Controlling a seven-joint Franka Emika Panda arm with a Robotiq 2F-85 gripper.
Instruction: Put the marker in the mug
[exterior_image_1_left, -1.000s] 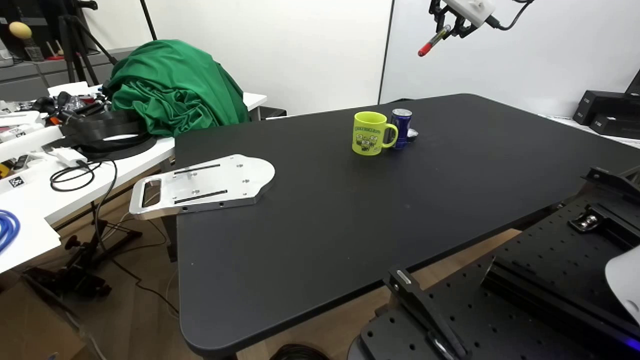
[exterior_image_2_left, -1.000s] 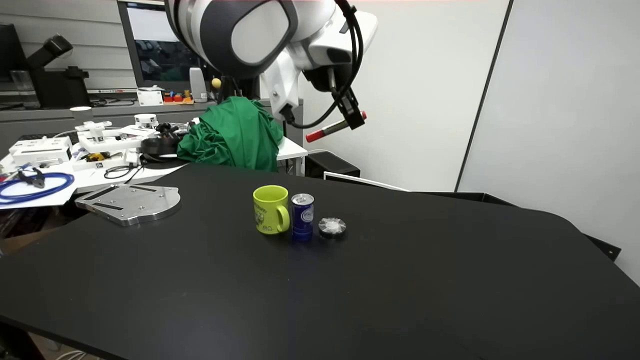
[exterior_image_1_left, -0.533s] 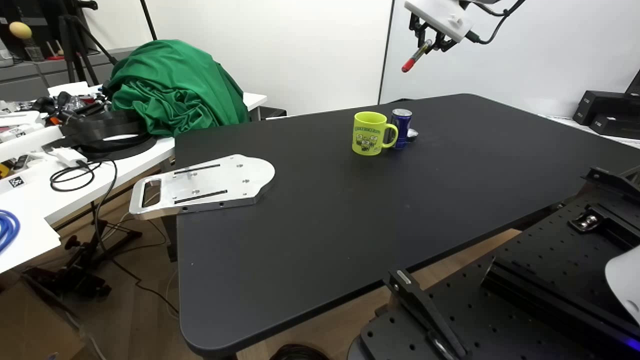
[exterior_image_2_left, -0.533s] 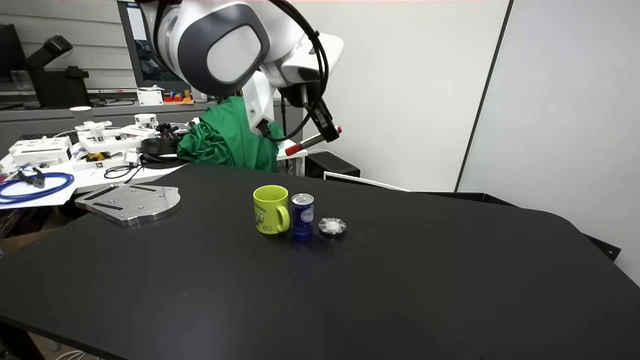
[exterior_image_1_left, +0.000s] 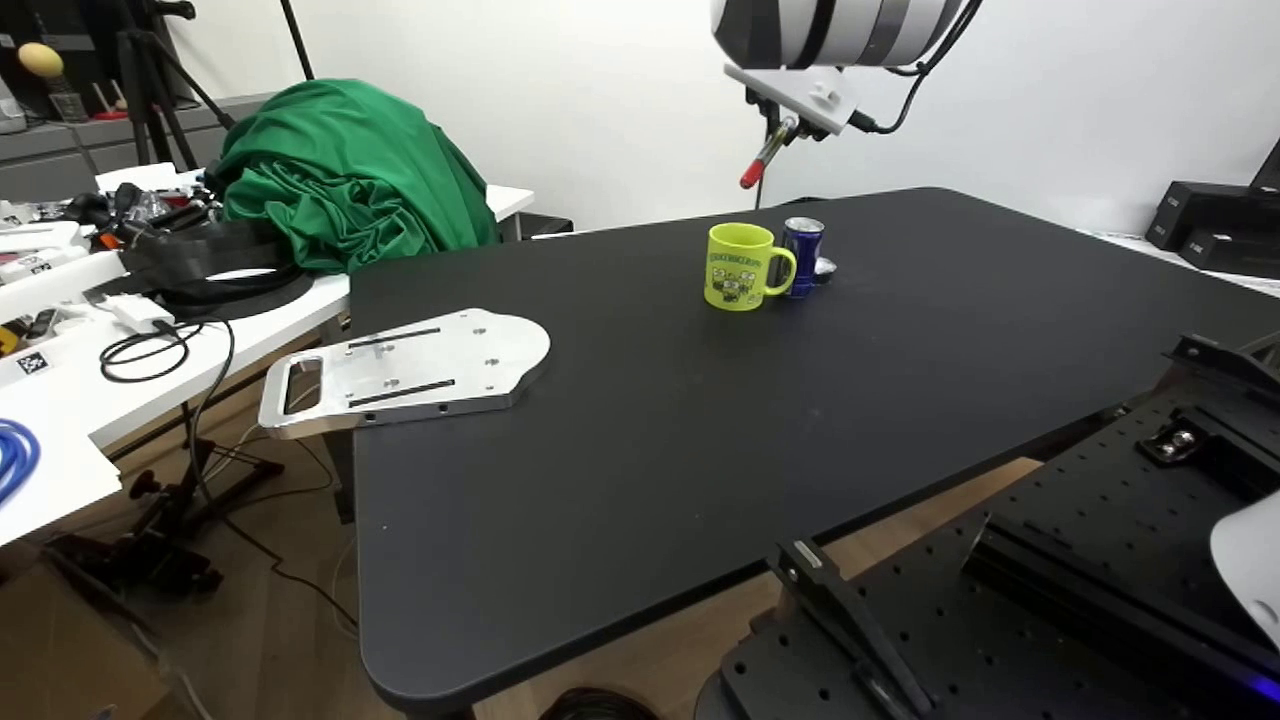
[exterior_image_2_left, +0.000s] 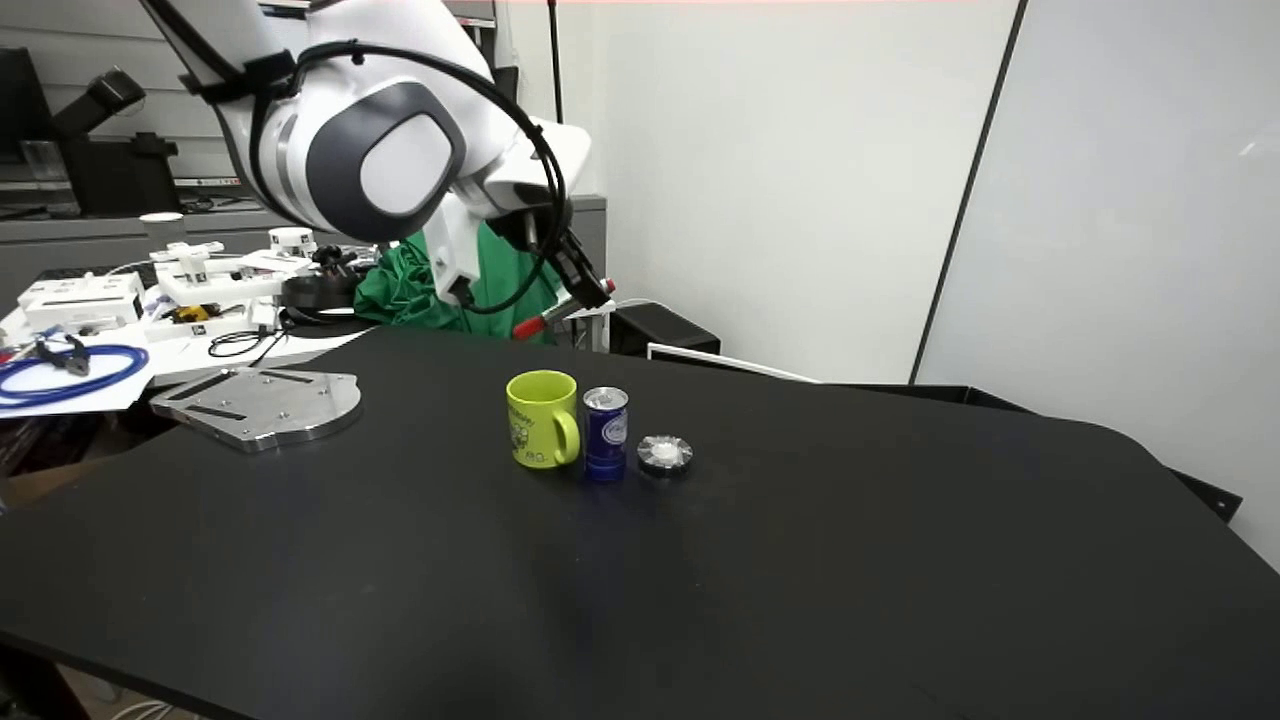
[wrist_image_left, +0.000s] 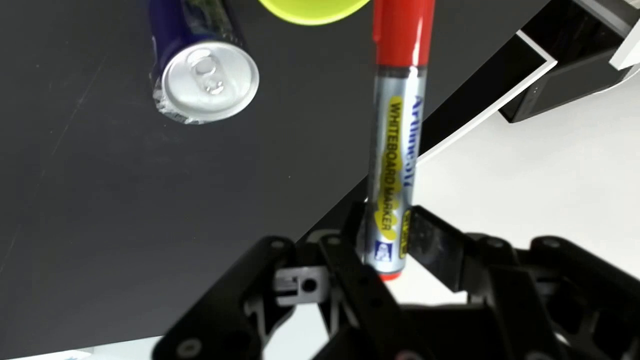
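The marker (wrist_image_left: 397, 140) is a silver whiteboard pen with a red cap and red tail. My gripper (wrist_image_left: 387, 220) is shut on it near its tail end, with a pad on either side. In both exterior views the marker (exterior_image_1_left: 766, 160) hangs in the air, tilted, its red cap (exterior_image_2_left: 530, 327) pointing down and left. The yellow-green mug (exterior_image_1_left: 735, 268) stands upright on the black table, its handle toward a can. The marker is above and apart from the mug (exterior_image_2_left: 540, 425). Only part of the mug's rim (wrist_image_left: 315, 12) shows at the top of the wrist view.
A blue can (exterior_image_2_left: 605, 440) stands close by the mug's handle, and beside it lies a small dark disc with a clear top (exterior_image_2_left: 664, 455). A silver metal plate (exterior_image_1_left: 430, 365) overhangs the table's edge. A green cloth (exterior_image_1_left: 350, 180) is heaped on a white side table.
My gripper has come down and moved left in both exterior views, carrying the marker closer to the mug. The mug, can and disc have stayed put.
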